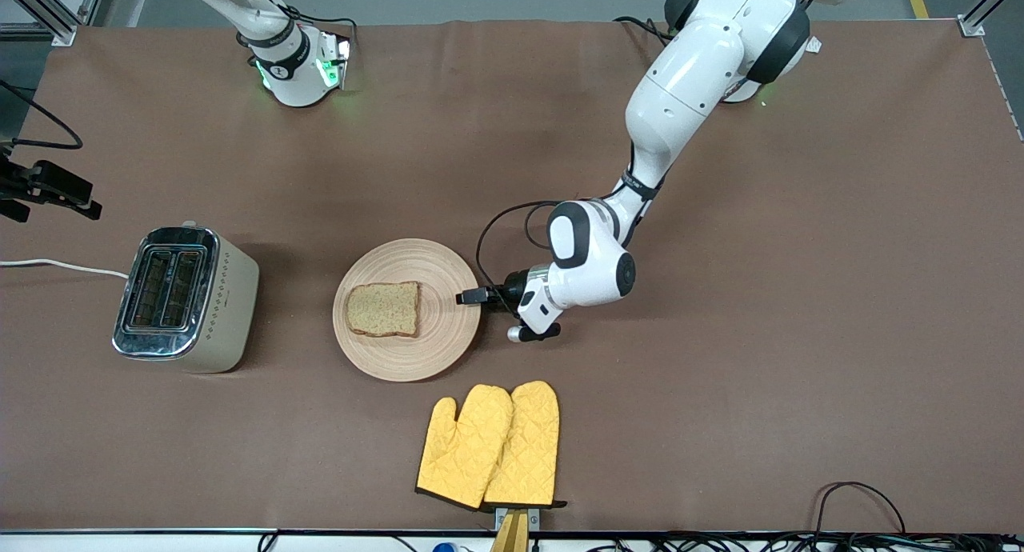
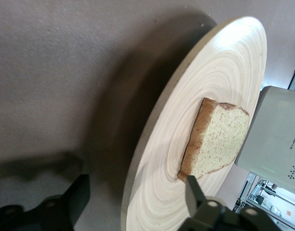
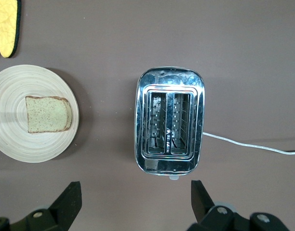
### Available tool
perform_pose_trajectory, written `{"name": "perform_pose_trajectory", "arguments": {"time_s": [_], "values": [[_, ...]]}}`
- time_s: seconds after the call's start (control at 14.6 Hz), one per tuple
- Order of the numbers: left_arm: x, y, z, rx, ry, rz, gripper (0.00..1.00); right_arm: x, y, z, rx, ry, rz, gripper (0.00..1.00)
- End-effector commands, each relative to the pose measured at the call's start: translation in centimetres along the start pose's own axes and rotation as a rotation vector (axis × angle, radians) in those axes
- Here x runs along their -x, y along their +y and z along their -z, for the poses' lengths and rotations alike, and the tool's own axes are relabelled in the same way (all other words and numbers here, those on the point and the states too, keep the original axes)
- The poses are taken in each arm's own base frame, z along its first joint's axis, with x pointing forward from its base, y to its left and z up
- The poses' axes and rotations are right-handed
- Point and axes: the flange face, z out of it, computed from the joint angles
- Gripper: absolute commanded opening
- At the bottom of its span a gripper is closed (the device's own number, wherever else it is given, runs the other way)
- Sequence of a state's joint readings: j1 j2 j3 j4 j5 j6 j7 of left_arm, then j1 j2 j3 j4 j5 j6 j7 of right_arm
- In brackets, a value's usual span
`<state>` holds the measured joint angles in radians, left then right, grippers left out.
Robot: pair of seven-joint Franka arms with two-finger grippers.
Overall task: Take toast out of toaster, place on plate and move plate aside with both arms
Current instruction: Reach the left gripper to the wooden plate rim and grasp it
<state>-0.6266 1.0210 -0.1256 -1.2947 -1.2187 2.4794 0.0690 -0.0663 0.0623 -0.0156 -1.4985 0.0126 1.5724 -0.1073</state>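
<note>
Left wrist view puts us right at the left claw [image 2: 133, 202], fingers set apart and straddling the rim of the plate [image 2: 152, 144], one above the wood, one below on the tabletop [image 2: 65, 72] side, not yet clamped; the toast [image 2: 217, 139] lies flat mid-plate, so I'd say close squarely on the rim and drag low and level, no tilt, or the slice slides; the toaster [image 1: 188, 296] stands empty toward the right arm's end, the oven mitts [image 1: 492, 448] lie nearer the front camera; the right claw [image 3: 135, 202] waits wide, high over the toaster.
</note>
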Motion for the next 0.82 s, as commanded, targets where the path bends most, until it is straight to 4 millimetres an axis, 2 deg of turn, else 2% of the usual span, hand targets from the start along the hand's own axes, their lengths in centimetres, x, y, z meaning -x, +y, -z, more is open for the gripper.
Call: {"name": "perform_pose_trajectory", "arguments": {"time_s": [0.0,0.07,0.48,0.62,0.75], "values": [[-0.2,0.3,-0.4,0.014,0.025,-0.024,0.11,0.4,-0.6,0.6,0.022,0.001,0.019,1.0],[-0.1,0.2,-0.4,0.013,0.024,-0.023,0.01,0.4,-0.7,0.6,0.021,0.0,0.022,1.0],[-0.7,0.3,0.5,0.016,0.036,-0.077,0.0,0.6,-1.4,1.0,0.022,0.004,0.037,1.0],[-2.5,1.2,3.5,0.035,0.064,-0.079,0.0,0.5,-1.5,1.0,0.02,0.008,0.037,1.0],[-3.5,2.6,8.1,0.074,0.008,-0.084,0.0,0.5,-1.3,0.9,0.022,0.006,0.037,1.0]]}}
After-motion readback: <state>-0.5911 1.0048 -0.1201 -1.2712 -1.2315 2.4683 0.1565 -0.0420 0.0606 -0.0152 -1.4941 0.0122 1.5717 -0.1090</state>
